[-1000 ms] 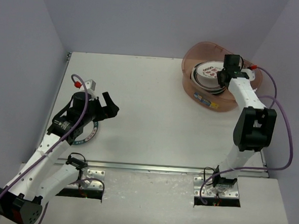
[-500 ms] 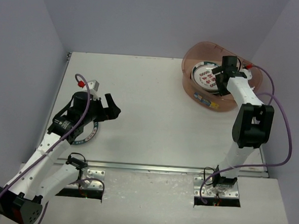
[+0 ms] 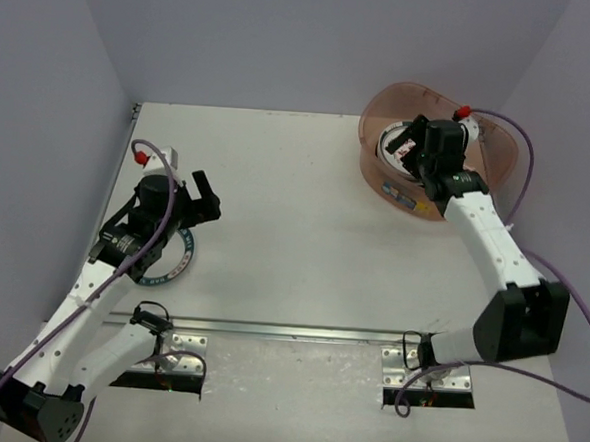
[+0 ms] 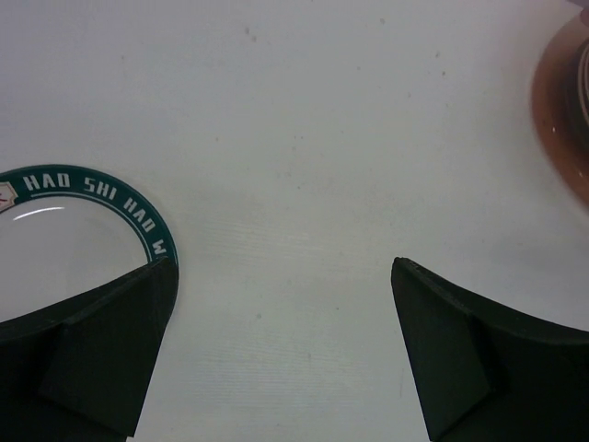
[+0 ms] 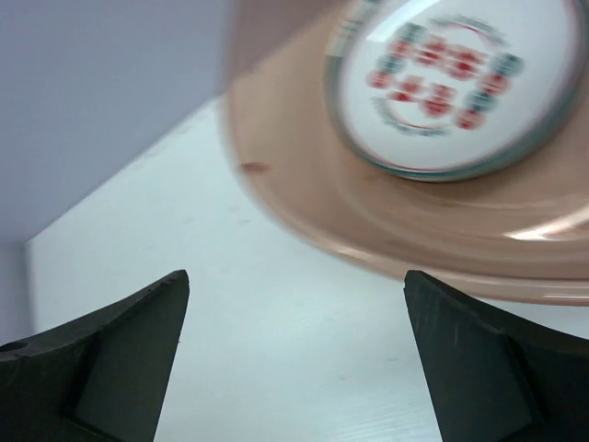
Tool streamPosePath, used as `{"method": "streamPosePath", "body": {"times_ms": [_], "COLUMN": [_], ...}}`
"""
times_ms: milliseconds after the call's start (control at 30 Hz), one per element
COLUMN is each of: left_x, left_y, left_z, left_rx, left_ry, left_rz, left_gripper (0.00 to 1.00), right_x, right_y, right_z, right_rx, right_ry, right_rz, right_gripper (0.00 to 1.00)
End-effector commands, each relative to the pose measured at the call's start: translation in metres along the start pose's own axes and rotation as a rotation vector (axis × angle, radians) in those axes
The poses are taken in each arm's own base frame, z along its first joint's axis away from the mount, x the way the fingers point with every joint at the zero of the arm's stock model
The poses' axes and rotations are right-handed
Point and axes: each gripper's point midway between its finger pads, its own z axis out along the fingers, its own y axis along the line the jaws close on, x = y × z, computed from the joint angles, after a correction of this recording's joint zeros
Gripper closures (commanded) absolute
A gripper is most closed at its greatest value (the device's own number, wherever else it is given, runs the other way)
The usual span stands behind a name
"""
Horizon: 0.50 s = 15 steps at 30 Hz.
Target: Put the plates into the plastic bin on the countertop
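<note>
The plastic bin (image 3: 465,196) stands at the countertop's (image 3: 296,211) far right. A stack of plates lies inside, topped by a red-lettered plate (image 5: 451,69) (image 3: 391,147). My right gripper (image 3: 409,153) (image 5: 294,276) hangs open and empty over the bin's near-left rim (image 5: 304,184). One teal-rimmed plate (image 3: 177,262) (image 4: 74,235) lies on the countertop at the left, partly hidden under the left arm. My left gripper (image 3: 206,198) (image 4: 281,267) is open and empty well above the counter, its left finger (image 4: 110,341) over that plate's edge.
A metal strip (image 3: 318,332) runs along the countertop's near edge. Lavender walls (image 3: 71,117) close in the left, back and right. The bin (image 4: 563,110) shows at the far right in the left wrist view.
My right gripper opened, left the red-lettered plate on the stack in the bin, and drew back leftward over the rim. The left gripper shifted slightly left and back.
</note>
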Motion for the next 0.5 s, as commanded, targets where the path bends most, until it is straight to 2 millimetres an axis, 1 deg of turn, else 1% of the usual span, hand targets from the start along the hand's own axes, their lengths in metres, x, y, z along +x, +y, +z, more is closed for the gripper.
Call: {"method": "streamPosePath", "body": {"times_ms": [0, 100, 133, 167, 200, 233, 267, 300, 333, 367, 400, 467], "left_x": [-0.051, -0.072, -0.079, -0.087, -0.094, -0.093, -0.097, -0.107, -0.114, -0.12, -0.123, -0.131], "left_y": [0.006, -0.003, -0.006, -0.01, -0.012, -0.012, -0.012, -0.016, -0.019, -0.022, -0.025, -0.03], "left_z": [-0.027, -0.046, -0.053, -0.061, -0.067, -0.068, -0.072, -0.086, -0.096, -0.104, -0.111, -0.126], "left_rx": [-0.024, 0.027, 0.048, 0.066, 0.079, 0.079, 0.085, 0.115, 0.141, 0.166, 0.188, 0.221], "left_ry": [-0.211, -0.276, -0.297, -0.317, -0.333, -0.333, -0.342, -0.376, -0.401, -0.42, -0.427, -0.437], "left_rz": [-0.069, -0.093, -0.099, -0.104, -0.109, -0.111, -0.12, -0.146, -0.162, -0.171, -0.179, -0.203], "left_gripper": [0.0, 0.0, 0.0, 0.0, 0.0, 0.0, 0.0, 0.0, 0.0, 0.0, 0.0, 0.0], "right_x": [-0.017, 0.043, 0.077, 0.117, 0.15, 0.169, 0.196, 0.25, 0.284, 0.307, 0.329, 0.363], "right_y": [0.106, 0.138, 0.151, 0.164, 0.173, 0.179, 0.184, 0.188, 0.193, 0.2, 0.202, 0.211], "right_z": [-0.075, -0.099, -0.108, -0.118, -0.127, -0.126, -0.131, -0.133, -0.136, -0.138, -0.137, -0.139], "right_rx": [-0.454, -0.617, -0.695, -0.778, -0.838, -0.851, -0.889, -0.896, -0.91, -0.928, -0.917, -0.912], "right_ry": [-0.125, 0.03, 0.121, 0.227, 0.319, 0.356, 0.424, 0.554, 0.61, 0.631, 0.666, 0.758], "right_rz": [-0.206, -0.307, -0.339, -0.361, -0.372, -0.374, -0.384, -0.392, -0.397, -0.398, -0.401, -0.351], "right_gripper": [0.01, 0.01, 0.01, 0.01, 0.01, 0.01, 0.01, 0.01, 0.01, 0.01, 0.01, 0.02]}}
